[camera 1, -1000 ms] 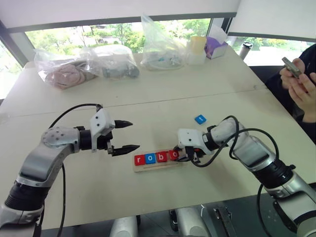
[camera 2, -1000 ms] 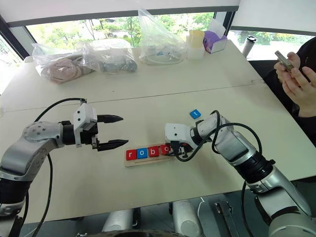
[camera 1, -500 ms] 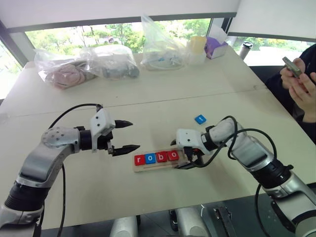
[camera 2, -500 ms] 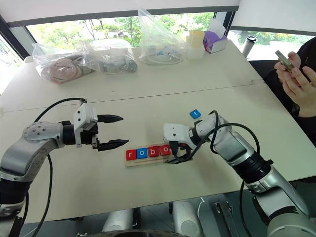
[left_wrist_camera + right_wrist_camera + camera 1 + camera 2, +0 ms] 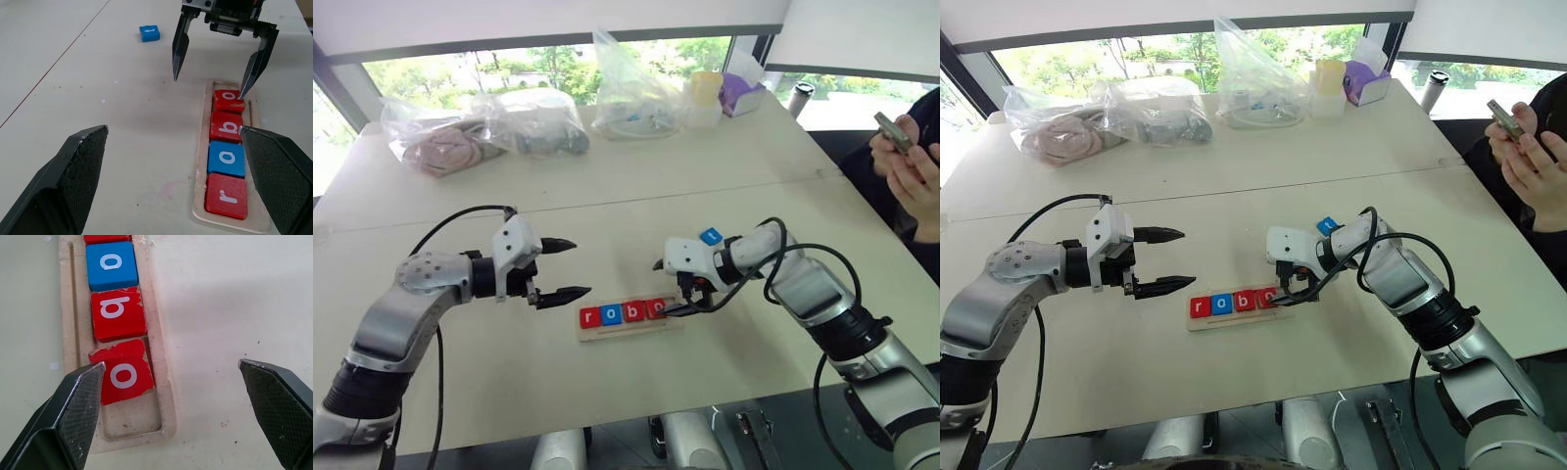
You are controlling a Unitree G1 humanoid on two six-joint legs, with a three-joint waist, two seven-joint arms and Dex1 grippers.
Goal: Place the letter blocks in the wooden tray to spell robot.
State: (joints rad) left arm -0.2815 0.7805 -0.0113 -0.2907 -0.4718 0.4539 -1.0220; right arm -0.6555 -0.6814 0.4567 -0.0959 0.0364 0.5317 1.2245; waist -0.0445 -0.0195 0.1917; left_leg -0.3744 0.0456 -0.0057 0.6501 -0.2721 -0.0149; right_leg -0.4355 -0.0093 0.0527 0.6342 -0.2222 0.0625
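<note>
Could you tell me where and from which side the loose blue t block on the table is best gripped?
Probably from straight above, fingers closing on two opposite side edges. The blue t block lies flat on the table, clear of the wooden tray, so only its thin sides offer grip. The right gripper, open, is nearer.

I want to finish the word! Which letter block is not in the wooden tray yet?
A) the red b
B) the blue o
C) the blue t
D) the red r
C: the blue t lies alone on the table, while r, o, b, o sit in the wooden tray.
</note>
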